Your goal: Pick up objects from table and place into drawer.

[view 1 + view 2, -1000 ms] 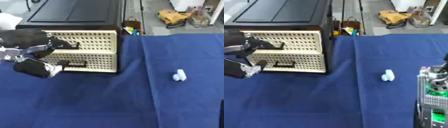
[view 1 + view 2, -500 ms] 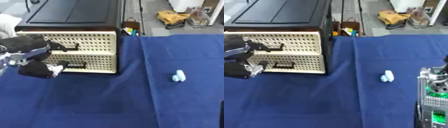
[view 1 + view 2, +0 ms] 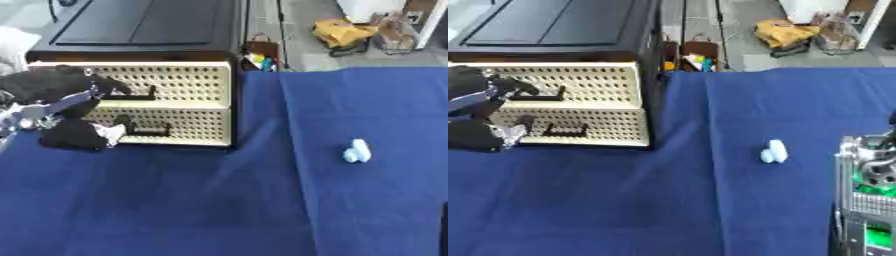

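Reaching at the upper drawer handle (image 3: 131, 96), the left hand (image 3: 61, 107) has curled fingers, grip unclear; slipping off would leave the drawer shut, pale-blue object (image 3: 356, 151) stranded.

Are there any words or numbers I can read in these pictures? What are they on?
None can be read.
Drawer cabinet: only rows of holes and two dark handles, no label.
Small pale blue thing on the blue cloth: no writing visible.
Green patches on the robot's right arm: too blurred to tell.
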Robot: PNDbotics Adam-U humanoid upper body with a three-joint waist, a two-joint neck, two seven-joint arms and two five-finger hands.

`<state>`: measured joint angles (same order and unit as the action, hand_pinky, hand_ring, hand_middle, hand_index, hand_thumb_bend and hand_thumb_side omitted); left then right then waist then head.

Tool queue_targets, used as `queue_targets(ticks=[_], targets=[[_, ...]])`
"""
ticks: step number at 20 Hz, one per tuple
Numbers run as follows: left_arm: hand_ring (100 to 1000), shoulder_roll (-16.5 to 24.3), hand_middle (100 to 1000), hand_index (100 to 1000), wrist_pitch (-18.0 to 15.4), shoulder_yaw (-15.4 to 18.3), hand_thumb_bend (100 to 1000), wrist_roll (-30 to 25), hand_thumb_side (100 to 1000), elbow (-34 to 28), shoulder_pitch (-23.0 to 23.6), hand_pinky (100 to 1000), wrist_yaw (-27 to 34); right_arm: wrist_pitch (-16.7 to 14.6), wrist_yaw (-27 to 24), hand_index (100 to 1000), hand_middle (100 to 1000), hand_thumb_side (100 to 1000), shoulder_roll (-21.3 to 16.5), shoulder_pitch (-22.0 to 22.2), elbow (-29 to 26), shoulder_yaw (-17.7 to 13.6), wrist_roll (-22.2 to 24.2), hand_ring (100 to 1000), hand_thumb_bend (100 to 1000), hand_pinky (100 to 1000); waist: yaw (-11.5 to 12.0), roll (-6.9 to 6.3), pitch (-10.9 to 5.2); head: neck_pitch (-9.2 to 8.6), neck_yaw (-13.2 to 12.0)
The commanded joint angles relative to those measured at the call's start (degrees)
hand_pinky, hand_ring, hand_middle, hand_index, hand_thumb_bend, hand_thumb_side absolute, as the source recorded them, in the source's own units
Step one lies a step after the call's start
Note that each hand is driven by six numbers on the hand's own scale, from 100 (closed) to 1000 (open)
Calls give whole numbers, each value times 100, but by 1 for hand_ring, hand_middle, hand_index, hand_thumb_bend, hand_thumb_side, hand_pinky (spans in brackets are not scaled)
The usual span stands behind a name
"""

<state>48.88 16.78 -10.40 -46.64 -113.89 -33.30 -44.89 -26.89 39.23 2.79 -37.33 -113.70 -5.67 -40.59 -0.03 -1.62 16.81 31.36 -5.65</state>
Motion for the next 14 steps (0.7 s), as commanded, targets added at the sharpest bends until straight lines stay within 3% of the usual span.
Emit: queue_targets(ticks=[1,14], targets=[[100,148,175,973,127,44,100,-36,745,-71,-114,100,22,-27,-47,720,584,1000,-53,-106,-89,1,-34,728,100,686,-14,0,-82,-79,-30],[100,178,174,951,345,-46,100,-201,728,-71,-219,100,-464,-20,-108,717,578,1000,-79,-127,-89,5,7,730,100,688,-70,-4,-15,-149,-72]])
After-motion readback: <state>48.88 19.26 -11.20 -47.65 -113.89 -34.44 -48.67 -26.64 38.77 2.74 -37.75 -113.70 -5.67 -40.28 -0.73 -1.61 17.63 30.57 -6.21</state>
